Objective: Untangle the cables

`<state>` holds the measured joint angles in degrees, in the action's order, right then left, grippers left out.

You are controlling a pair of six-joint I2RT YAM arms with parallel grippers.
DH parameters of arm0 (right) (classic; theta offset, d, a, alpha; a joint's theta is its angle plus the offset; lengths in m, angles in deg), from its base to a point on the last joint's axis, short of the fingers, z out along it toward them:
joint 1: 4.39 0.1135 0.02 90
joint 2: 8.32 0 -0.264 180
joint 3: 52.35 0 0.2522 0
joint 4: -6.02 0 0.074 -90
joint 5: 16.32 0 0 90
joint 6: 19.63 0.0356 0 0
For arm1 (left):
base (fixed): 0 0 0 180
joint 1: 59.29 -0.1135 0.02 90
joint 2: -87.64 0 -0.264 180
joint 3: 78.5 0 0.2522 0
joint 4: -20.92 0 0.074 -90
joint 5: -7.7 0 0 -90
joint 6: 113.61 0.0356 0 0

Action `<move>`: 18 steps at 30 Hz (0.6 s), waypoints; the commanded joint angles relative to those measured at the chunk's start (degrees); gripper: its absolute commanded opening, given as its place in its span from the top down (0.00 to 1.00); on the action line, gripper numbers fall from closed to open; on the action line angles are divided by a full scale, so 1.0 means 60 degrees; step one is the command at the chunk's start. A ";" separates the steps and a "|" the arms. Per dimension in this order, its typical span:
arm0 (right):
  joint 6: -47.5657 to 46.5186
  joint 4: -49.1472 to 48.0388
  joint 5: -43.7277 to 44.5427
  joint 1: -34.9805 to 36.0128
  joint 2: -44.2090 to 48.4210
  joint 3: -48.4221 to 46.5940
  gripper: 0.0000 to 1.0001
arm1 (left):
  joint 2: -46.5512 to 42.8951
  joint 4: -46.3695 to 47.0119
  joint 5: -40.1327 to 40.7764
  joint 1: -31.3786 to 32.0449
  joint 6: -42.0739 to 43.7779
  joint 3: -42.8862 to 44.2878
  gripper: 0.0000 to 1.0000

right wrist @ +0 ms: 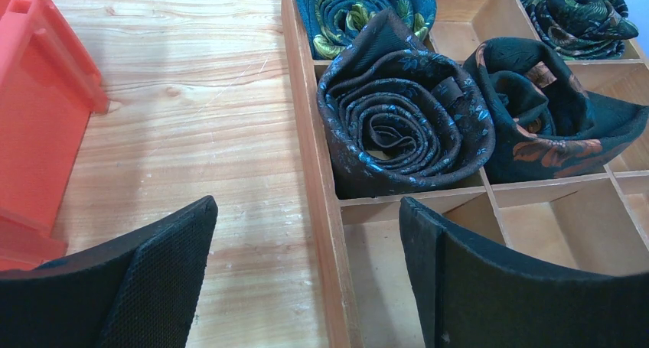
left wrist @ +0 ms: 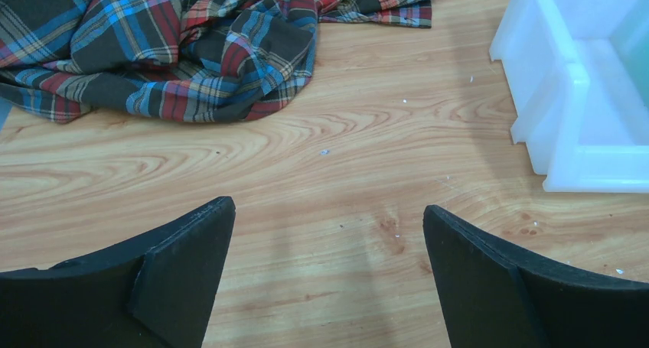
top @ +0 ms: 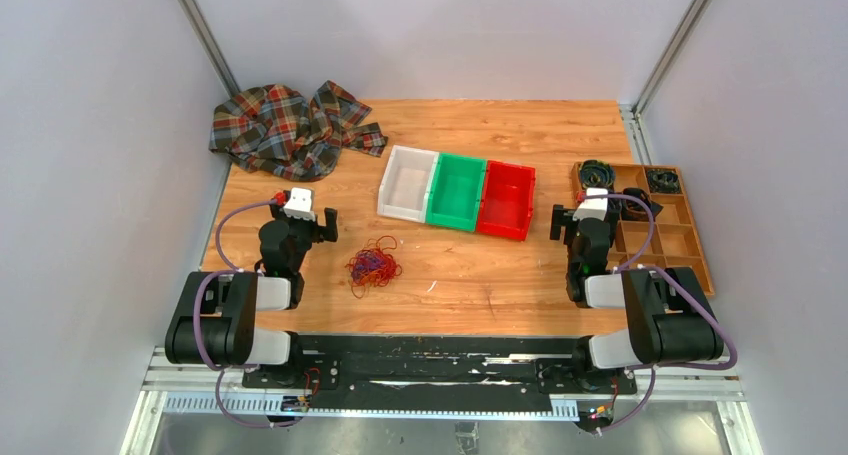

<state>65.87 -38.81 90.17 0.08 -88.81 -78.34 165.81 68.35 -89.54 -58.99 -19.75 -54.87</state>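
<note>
The cables (top: 373,266) lie as one loose tangle of red, orange and purple threads on the wooden table, near the front, between the arms. My left gripper (top: 300,211) is open and empty, just left of the tangle and a little behind it. In the left wrist view the left gripper (left wrist: 327,226) shows bare wood between its fingers; the tangle is out of that view. My right gripper (top: 591,213) is open and empty, far right of the tangle. In the right wrist view the right gripper (right wrist: 306,214) hangs over the left wall of a wooden tray.
A white bin (top: 408,183), a green bin (top: 457,191) and a red bin (top: 506,199) stand in a row behind the tangle. A plaid cloth (top: 290,128) lies at the back left. A wooden divided tray (top: 690,250) at the right holds rolled dark ties (right wrist: 402,115).
</note>
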 commanded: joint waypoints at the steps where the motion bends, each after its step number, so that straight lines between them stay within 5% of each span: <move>1: -0.0009 -0.0316 -0.0024 -0.0116 -0.0043 0.0033 0.12 | -0.0003 0.0257 0.0116 0.0009 -0.0022 0.0086 0.02; 15: -0.0048 -0.0443 0.0080 -0.0119 -0.0020 -0.0001 0.12 | 0.0023 0.0328 0.0105 0.0010 -0.0035 0.0076 0.02; 18: 0.0238 0.2524 0.1098 0.0028 0.0987 -0.1081 0.12 | -0.0066 0.0371 0.0288 -0.0036 -0.0117 0.0071 0.02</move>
<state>65.94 -36.99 91.06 0.11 -88.22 -78.80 165.81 68.35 -89.54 -58.99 -19.75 -54.87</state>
